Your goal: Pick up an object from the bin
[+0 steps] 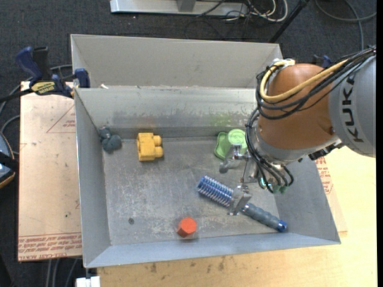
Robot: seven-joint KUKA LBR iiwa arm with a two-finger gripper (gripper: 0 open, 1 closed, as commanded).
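the tool (241, 197) hangs at the blue brush (258, 213) neck; looks light, stiff handle, squishy bristles; I'd pinch the handle; can't tell if it's clenched

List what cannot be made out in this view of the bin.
In the camera view:
Green thing: right side hidden behind the gripper and cables; kind unclear.
Blue-bristled brush: neck covered by the gripper; contact cannot be told.
Small grey thing, far left corner: too small to identify.

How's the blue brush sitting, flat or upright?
Flat: blue brush lies on the bin floor, handle pointing front-right; tool over its neck.
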